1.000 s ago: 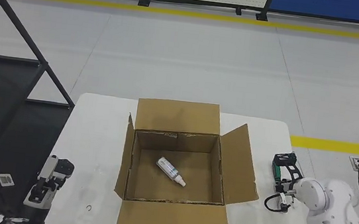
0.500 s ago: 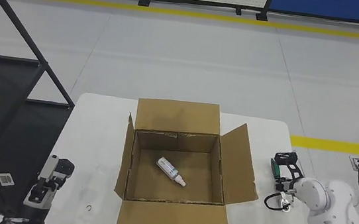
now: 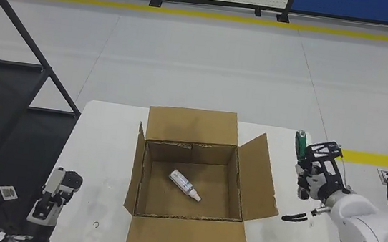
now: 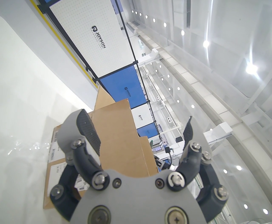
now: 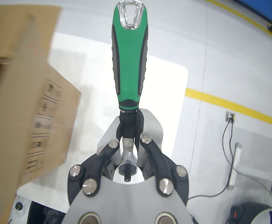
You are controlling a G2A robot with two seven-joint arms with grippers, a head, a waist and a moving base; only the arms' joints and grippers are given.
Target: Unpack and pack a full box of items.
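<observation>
The open cardboard box (image 3: 154, 124) stands mid-table with its flaps spread; a white tube (image 3: 185, 183) lies on its floor. To the right of the box, my right gripper (image 3: 306, 161) is raised over the table and shut on a ratchet wrench with a green handle (image 3: 299, 143). In the right wrist view the gripper (image 5: 129, 127) clamps the wrench's metal neck, and the green handle (image 5: 129, 55) sticks out beyond the fingers. My left gripper (image 3: 59, 183) sits at the table's left edge. It is open and empty (image 4: 136, 129), facing the box's side (image 4: 119, 135).
A small dark cable loop is attached to the right arm. A tiny ring (image 3: 96, 224) lies at the front left. The box's right flap (image 5: 31, 101) stands close to the held wrench. A black frame (image 3: 16, 36) stands left of the table.
The right gripper has lifted the green-handled wrench off the table and carried it up and toward the far side. The left arm has stayed put.
</observation>
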